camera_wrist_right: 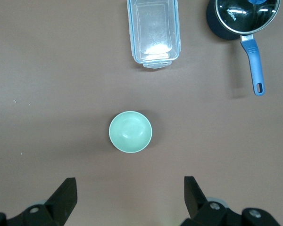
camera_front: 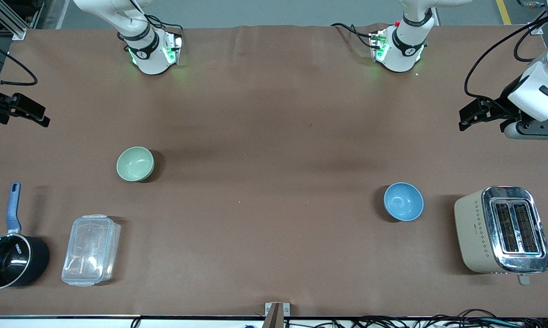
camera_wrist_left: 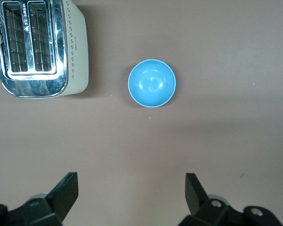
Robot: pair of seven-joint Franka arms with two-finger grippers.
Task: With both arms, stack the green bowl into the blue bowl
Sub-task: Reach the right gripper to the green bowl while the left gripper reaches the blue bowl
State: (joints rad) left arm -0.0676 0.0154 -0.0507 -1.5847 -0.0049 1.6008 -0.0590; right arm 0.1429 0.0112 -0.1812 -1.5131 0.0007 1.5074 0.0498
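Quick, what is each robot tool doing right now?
Left tool: open, holding nothing.
Right tool: open, holding nothing.

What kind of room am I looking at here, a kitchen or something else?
Probably a robotics lab set up like a kitchen. Two white arms stand bolted to a brown-covered table, with loose cables along its edge. A toaster, a saucepan and two bowls are spread out like test props.
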